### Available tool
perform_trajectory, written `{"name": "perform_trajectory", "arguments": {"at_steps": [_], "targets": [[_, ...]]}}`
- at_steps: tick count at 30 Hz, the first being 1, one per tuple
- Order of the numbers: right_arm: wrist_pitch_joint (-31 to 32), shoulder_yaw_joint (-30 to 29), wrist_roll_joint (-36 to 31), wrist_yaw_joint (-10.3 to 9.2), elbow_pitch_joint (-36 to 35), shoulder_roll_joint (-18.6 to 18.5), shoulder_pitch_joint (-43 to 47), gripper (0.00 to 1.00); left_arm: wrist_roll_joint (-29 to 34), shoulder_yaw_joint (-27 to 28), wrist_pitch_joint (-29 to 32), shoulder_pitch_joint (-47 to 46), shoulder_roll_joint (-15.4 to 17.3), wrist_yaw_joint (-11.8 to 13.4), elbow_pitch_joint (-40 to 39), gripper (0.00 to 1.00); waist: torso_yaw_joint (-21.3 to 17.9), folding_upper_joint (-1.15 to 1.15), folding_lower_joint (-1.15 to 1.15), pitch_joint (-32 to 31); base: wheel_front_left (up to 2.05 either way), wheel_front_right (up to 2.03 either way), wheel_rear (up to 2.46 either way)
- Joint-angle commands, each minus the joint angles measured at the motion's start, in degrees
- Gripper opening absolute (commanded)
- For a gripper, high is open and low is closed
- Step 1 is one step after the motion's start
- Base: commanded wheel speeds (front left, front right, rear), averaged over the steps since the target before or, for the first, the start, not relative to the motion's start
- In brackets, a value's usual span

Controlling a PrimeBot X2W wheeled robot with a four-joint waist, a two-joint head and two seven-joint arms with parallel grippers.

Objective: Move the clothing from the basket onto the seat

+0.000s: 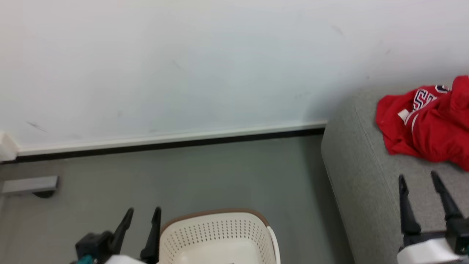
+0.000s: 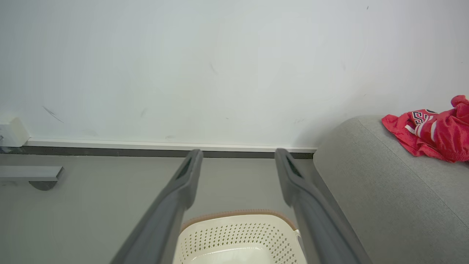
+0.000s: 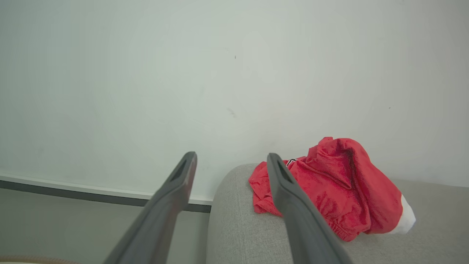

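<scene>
Red clothing with white stripes and lettering lies crumpled on the grey seat at the right; the same clothing lies on the seat in both wrist views. The cream basket with a brown rim stands on the floor at the bottom centre; what shows of its inside is bare. My left gripper is open beside the basket's left rim, holding nothing. My right gripper is open over the seat's front, short of the clothing.
A white wall with a pale skirting board runs behind the grey floor. A small grey floor fitting sits at the far left. The seat's rounded end stands close to the right of the basket.
</scene>
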Motion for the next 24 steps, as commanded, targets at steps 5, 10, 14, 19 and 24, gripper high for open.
{"name": "perform_trajectory", "arguments": {"at_steps": [5,10,14,19,24], "targets": [[0.0,0.9,0.0,-0.01,-1.1,1.3,5.1,1.0,3.5,6.0,0.0,5.5,-2.4,0.2,0.5,1.0,2.7,0.0,0.02,-3.8,0.0,0.0,0.0],[0.0,3.2,1.0,-0.01,-0.5,1.5,8.7,1.0,7.5,12.7,0.0,9.4,-5.3,-0.9,1.3,1.0,3.7,0.0,0.02,-5.3,0.0,0.0,0.0],[0.0,4.2,3.4,-0.01,0.3,1.5,10.6,1.0,10.5,16.0,0.0,11.0,-7.4,-3.9,2.5,1.0,4.4,0.0,0.02,-6.1,0.0,0.0,0.0],[0.0,5.5,5.3,-0.01,1.5,1.5,11.7,1.0,13.8,19.3,0.0,11.6,-9.7,-6.6,3.3,1.0,4.8,0.0,0.02,-6.2,0.0,0.0,0.0],[0.0,6.4,5.5,0.0,1.7,1.6,11.0,0.0,15.0,20.8,0.0,10.9,-11.2,-9.7,3.4,0.0,4.8,0.0,0.02,-6.0,0.0,0.0,0.0]]}}
